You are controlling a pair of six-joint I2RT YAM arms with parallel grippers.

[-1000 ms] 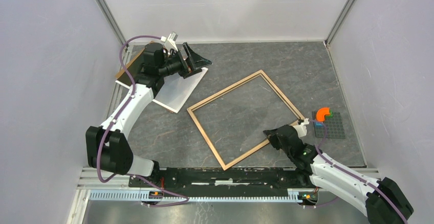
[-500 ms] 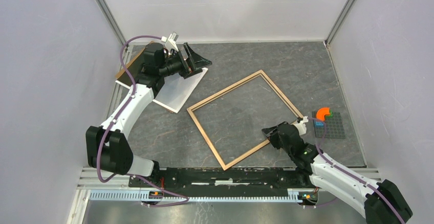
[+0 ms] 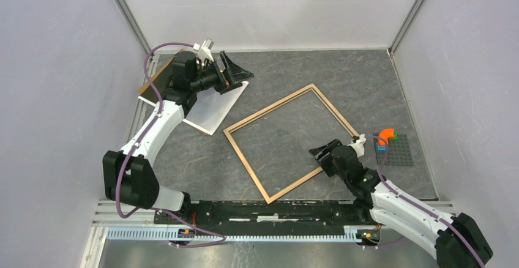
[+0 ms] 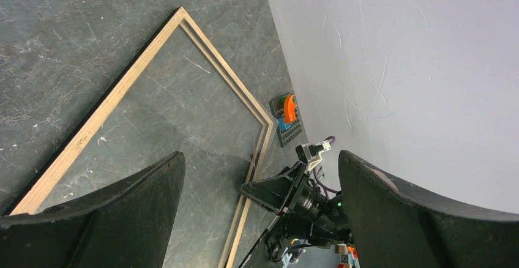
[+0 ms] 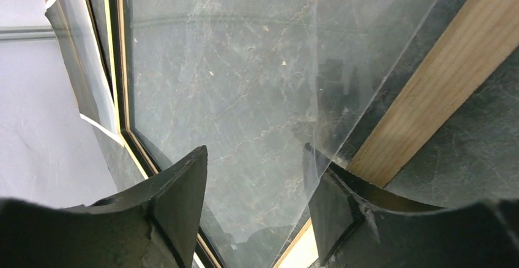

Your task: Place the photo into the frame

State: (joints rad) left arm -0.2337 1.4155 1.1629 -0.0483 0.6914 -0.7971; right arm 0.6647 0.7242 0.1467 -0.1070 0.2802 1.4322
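Hovering at the near-right rail of the frame (image 3: 269, 108), right gripper (image 3: 323, 150) stands part-spread, holding nothing. Left gripper (image 3: 238, 72) gapes wide above the photo (image 3: 211, 112) edge, empty

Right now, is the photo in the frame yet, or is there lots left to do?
Not yet. Done: the thin light-wood rectangular frame lies flat, wood face up. In hand: nothing; the open left gripper hangs over the photo, a large white-backed rectangular print, far left; the open right gripper is at the frame's near rail. Left: lifting the photo into the frame.
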